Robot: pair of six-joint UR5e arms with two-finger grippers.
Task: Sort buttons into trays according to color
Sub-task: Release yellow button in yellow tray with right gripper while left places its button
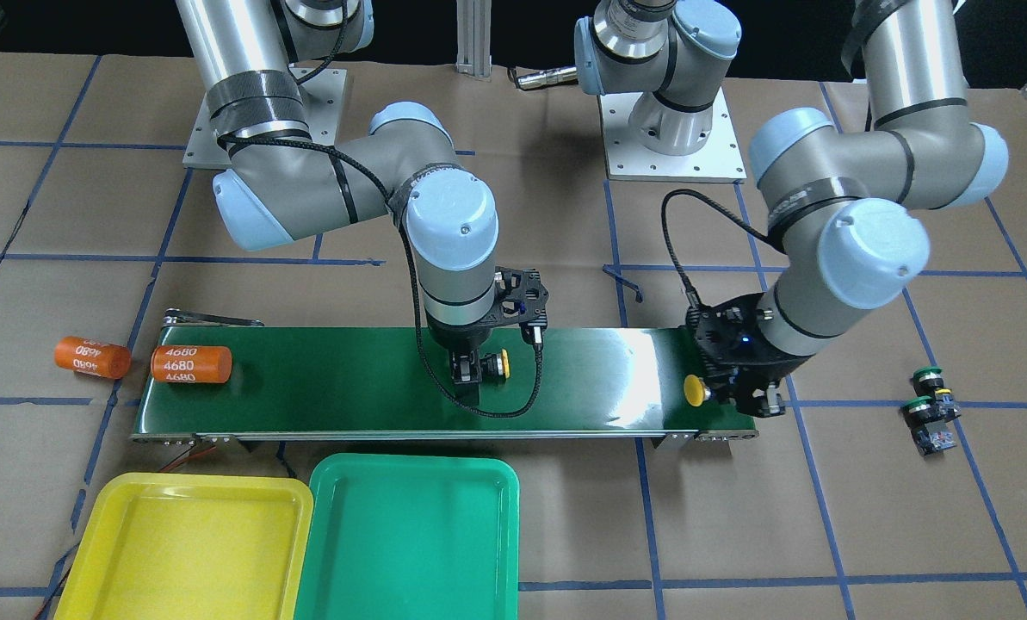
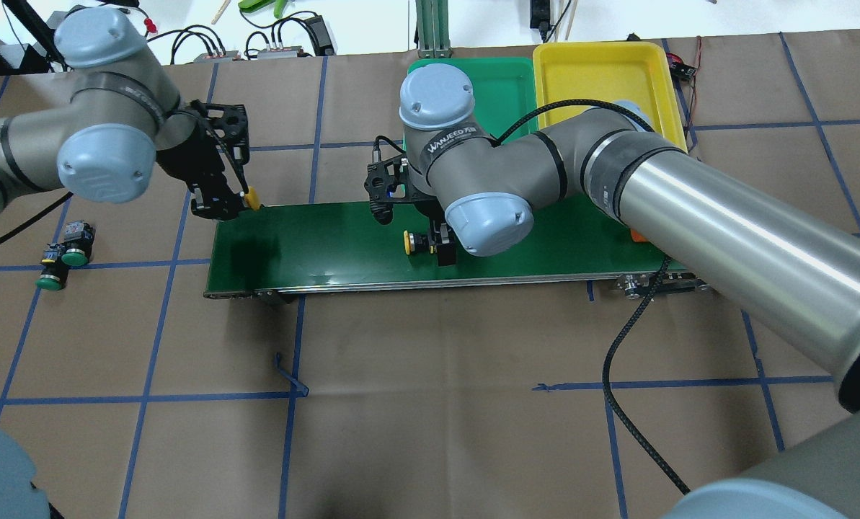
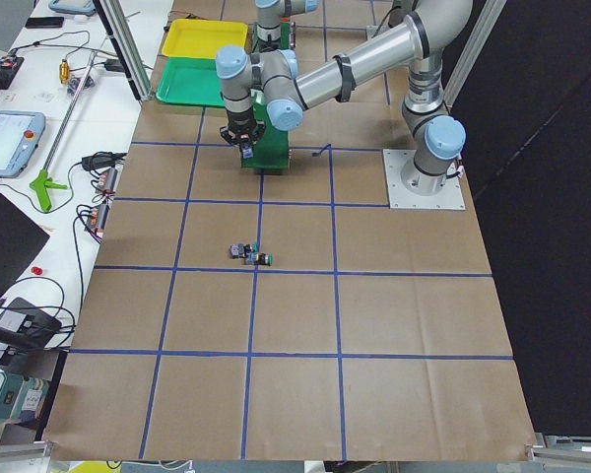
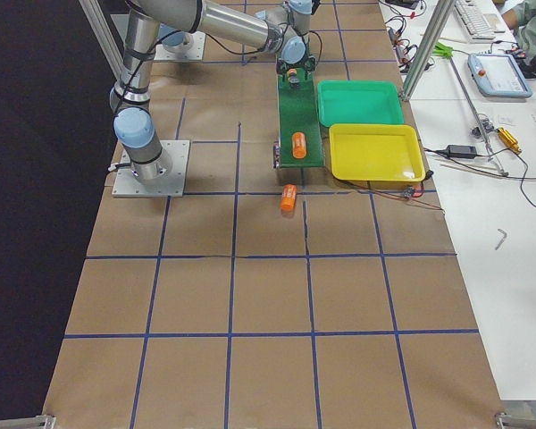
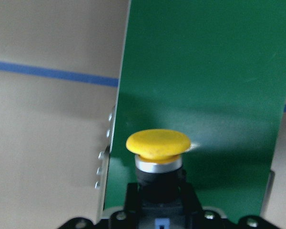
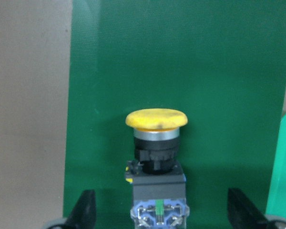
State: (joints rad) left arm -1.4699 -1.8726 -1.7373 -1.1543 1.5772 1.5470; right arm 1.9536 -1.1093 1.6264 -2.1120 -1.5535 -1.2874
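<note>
Exterior front-facing: left gripper point(image 1: 724, 394) pinched one yellow button point(image 1: 696, 392) over the conveyor belt's point(image 1: 324, 387) end, right gripper's point(image 1: 472, 372) fingers stood spread around a second yellow button point(image 1: 500, 363) lying mid-belt; overhead exterior: two green buttons point(image 2: 75, 257) lay together on paper point(image 2: 430, 404), green tray point(image 2: 505, 94) beside yellow tray point(image 2: 603, 49) beyond the belt.

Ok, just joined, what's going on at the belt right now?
The left pincer holds one yellow button at the belt's end. The right pincer is open around a second yellow button lying on its side mid-belt, not gripping it. Two green buttons sit on the table beyond the left arm's end of the belt. The yellow tray and green tray hold nothing yet.
</note>
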